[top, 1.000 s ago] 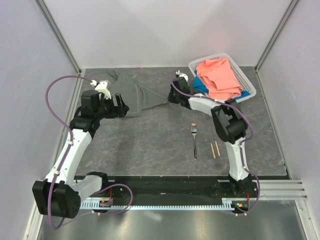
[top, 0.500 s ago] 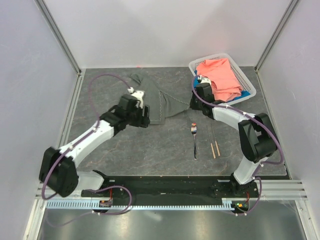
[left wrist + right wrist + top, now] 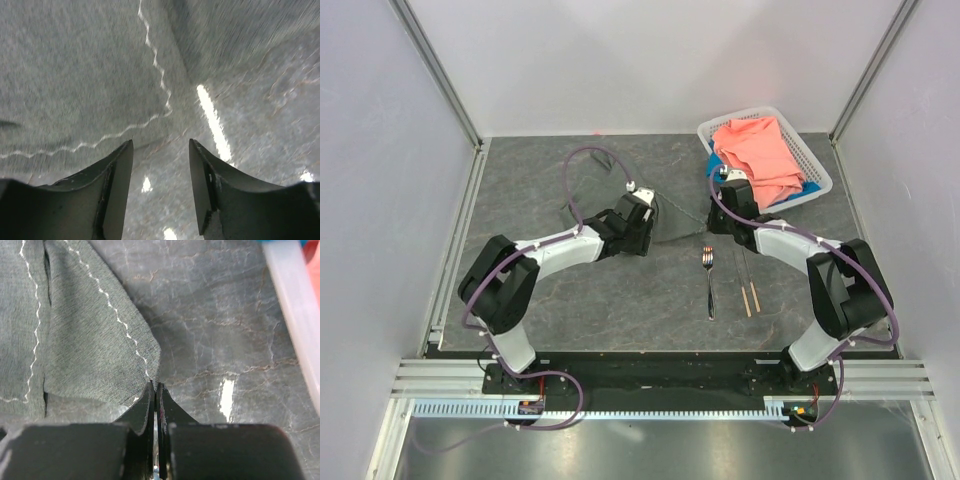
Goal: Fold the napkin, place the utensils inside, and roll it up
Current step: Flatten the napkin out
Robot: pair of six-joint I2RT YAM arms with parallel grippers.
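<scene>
The left arm has swung in from the left edge, and the napkin (image 3: 75, 340) has come with the right gripper to the middle of the desk (image 3: 620, 290), nearer the far edge. Fork (image 3: 709, 280) and chopsticks (image 3: 749, 285) lie just nearer, apart from the napkin. A basket (image 3: 817, 185) with pink cloth (image 3: 760, 155) sits in the far right corner. The desk is dark and marbled, and the walls (image 3: 670, 60) are pale. The napkin is grey and rumpled, stitched in white zigzag. The right gripper (image 3: 154, 390) pinches one corner; the left gripper (image 3: 160, 145) stands parted and empty.

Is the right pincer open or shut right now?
Shut: in the right wrist view the right pincer has its jaws pressed together, pinching a corner of the napkin.
</scene>
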